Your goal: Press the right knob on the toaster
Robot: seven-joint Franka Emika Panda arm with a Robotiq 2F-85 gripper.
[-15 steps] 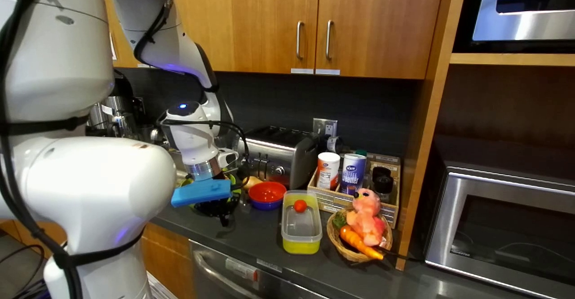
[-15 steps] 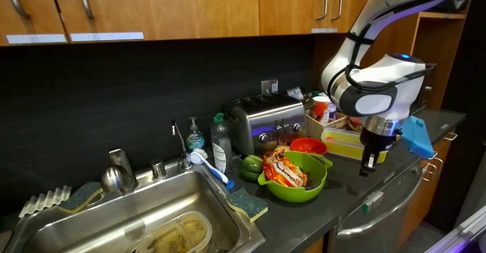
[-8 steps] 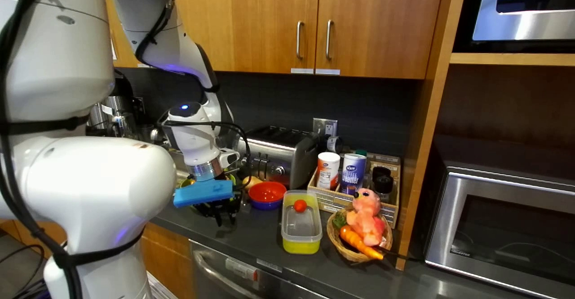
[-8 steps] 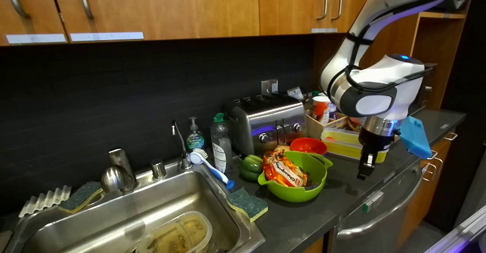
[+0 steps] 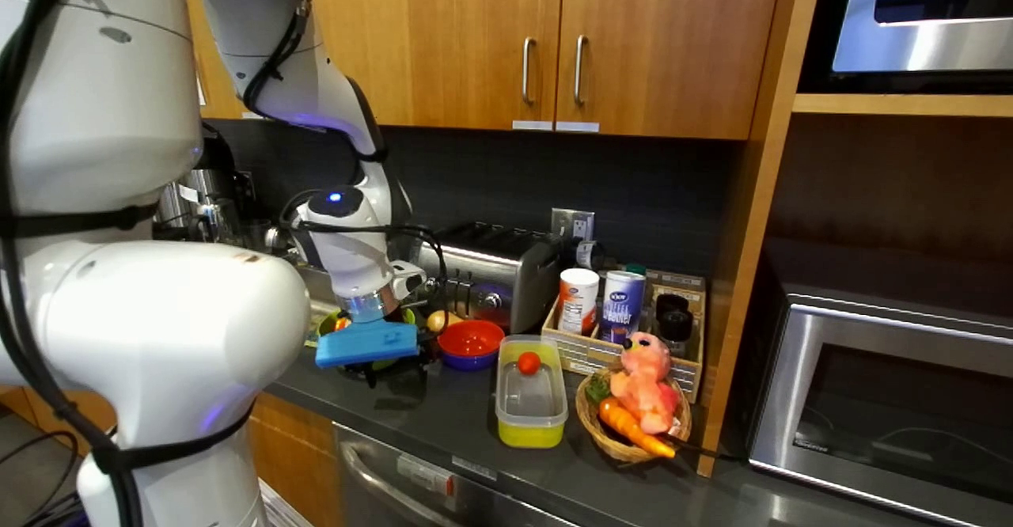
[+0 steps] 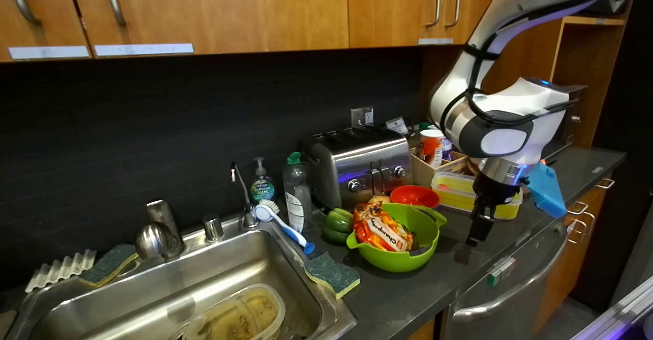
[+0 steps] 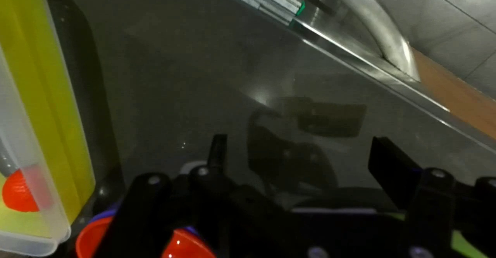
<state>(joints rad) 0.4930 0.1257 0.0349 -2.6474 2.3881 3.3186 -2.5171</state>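
A shiny silver toaster [image 6: 370, 164] with a dark slotted top stands against the back wall in both exterior views. Its right knob [image 6: 399, 171] is a round silver dial low on the front; it also shows as a right knob [image 5: 492, 301] from the far viewpoint. My gripper [image 6: 477, 230] points down over the counter, in front of the toaster and apart from it. In the wrist view the gripper [image 7: 299, 145] has its black fingers [image 7: 391, 169] spread wide, with only counter between them. The toaster is out of the wrist view.
A green bowl [image 6: 398, 263] holding an orange packet, a red bowl [image 6: 416, 195] and a yellow-sided container [image 5: 532, 400] stand in front of the toaster. A wooden box [image 5: 688, 353] of canisters and a basket [image 5: 613, 448] with toys stand beside them. The sink [image 6: 296, 238] is nearby.
The gripper's fingers have spread apart. The hand has tilted and moved slightly sideways at about the same height, its fingers shifting a little left in the exterior view that shows the sink. The toaster and counter items have not moved.
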